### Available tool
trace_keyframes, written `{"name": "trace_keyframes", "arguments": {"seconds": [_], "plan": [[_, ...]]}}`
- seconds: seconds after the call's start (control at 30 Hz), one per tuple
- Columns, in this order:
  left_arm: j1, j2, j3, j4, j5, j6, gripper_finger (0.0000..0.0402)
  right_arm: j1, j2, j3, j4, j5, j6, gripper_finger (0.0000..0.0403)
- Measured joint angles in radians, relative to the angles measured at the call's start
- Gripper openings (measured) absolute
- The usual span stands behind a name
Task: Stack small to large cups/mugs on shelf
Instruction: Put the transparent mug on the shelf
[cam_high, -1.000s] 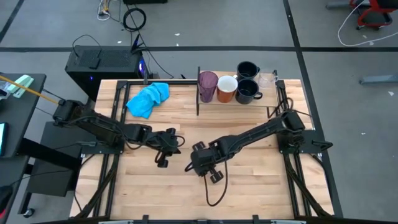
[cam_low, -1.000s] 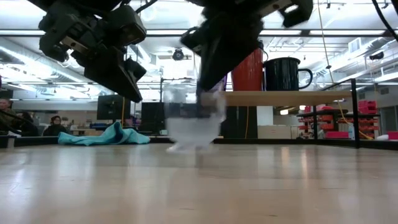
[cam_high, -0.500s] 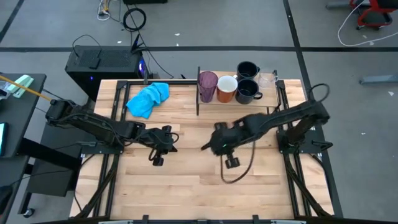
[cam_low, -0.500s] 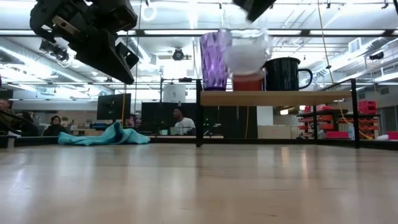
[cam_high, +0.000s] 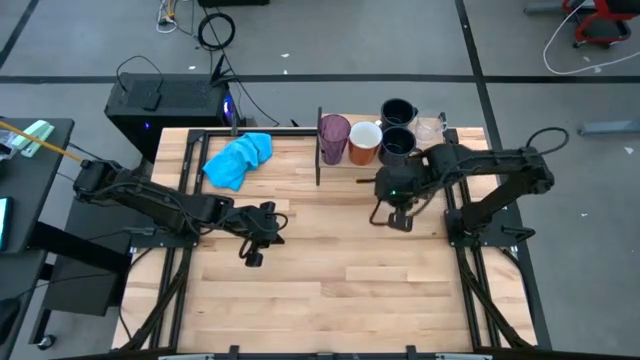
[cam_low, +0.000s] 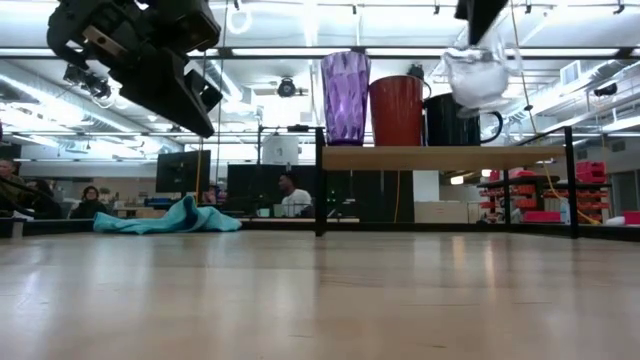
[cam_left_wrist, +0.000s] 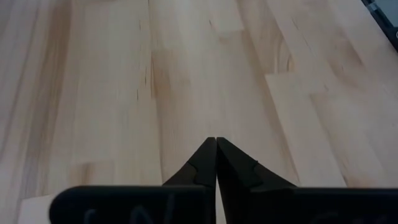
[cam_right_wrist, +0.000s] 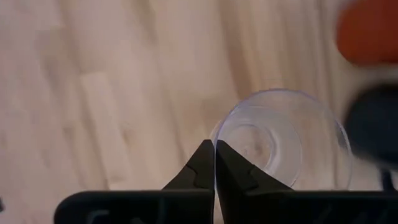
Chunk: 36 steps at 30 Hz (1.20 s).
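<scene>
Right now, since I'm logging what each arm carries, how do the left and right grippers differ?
The right gripper is shut on the rim of a clear glass, held aloft next to the shelf; the left gripper is shut on nothing. In the high view the right gripper sits near the mugs at the table's back right, while the left gripper hangs over bare tabletop at mid-left. Both are dark two-finger grippers raised off the wood.

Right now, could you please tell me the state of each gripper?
Left gripper: shut, holding nothing, above the striped wooden tabletop.
Right gripper: shut on the small clear glass.
</scene>
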Motion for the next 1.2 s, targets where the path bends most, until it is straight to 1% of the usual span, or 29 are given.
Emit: {"name": "trace_keyframes", "arguments": {"seconds": [0.13, 0.27, 0.43, 0.57, 0.7, 0.83, 1.03, 1.2], "plan": [[0.000, 0.000, 0.000, -0.004, 0.000, -0.004, 0.0013, -0.047, -0.001, -0.001, -0.100, 0.044, 0.035, 0.0006], [0.000, 0.000, 0.000, -0.014, 0.000, -0.008, 0.0020, -0.100, -0.037, -0.037, -0.093, 0.049, 0.018, 0.0008], [0.000, 0.000, 0.000, -0.028, 0.000, -0.007, 0.0027, -0.190, -0.119, -0.138, -0.091, 0.048, 0.000, 0.0007], [0.000, 0.000, 0.000, -0.027, 0.000, -0.007, 0.0023, -0.263, -0.185, -0.201, -0.090, 0.050, -0.033, 0.0008], [0.000, 0.000, 0.000, -0.025, 0.000, -0.007, 0.0017, -0.321, -0.240, -0.221, -0.086, 0.064, -0.056, 0.0010], [0.000, 0.000, 0.000, -0.024, 0.000, -0.007, 0.0019, -0.354, -0.284, -0.222, -0.075, 0.098, -0.063, 0.0008], [0.000, 0.000, 0.000, -0.024, 0.000, -0.008, 0.0027, -0.391, -0.304, -0.225, -0.034, 0.100, -0.081, 0.0008], [0.000, 0.000, 0.000, -0.025, 0.000, -0.008, 0.0023, -0.431, -0.303, -0.285, -0.011, 0.104, -0.100, 0.0009]]}}
